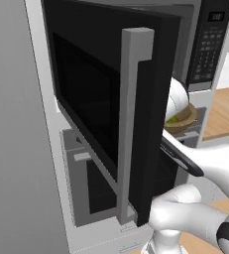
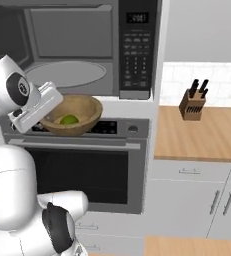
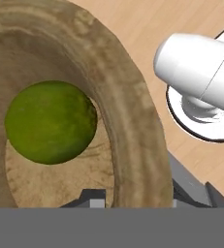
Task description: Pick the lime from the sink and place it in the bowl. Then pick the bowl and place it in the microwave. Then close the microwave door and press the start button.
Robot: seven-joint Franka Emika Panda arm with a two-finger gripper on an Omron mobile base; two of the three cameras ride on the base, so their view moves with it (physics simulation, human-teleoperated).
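The brown wooden bowl (image 2: 84,116) hangs in the air just below the open mouth of the microwave (image 2: 67,50), in front of the oven's top edge. The green lime (image 2: 69,120) lies inside it. My gripper (image 2: 50,113) is shut on the bowl's left rim; in the hand view one fingertip sits inside the bowl (image 3: 120,97) and the other outside, with the lime (image 3: 50,121) close by. The microwave door (image 1: 96,99) stands swung open to the left, its silver handle (image 1: 131,124) facing me, with the bowl (image 1: 186,118) just past its edge. The sink is out of view.
The keypad panel (image 2: 136,55) is on the microwave's right side. A black-and-silver oven (image 2: 82,170) sits right under the bowl. To the right runs a wooden counter (image 2: 202,135) with a knife block (image 2: 192,103). My own arm's elbow (image 1: 185,213) is below the open door.
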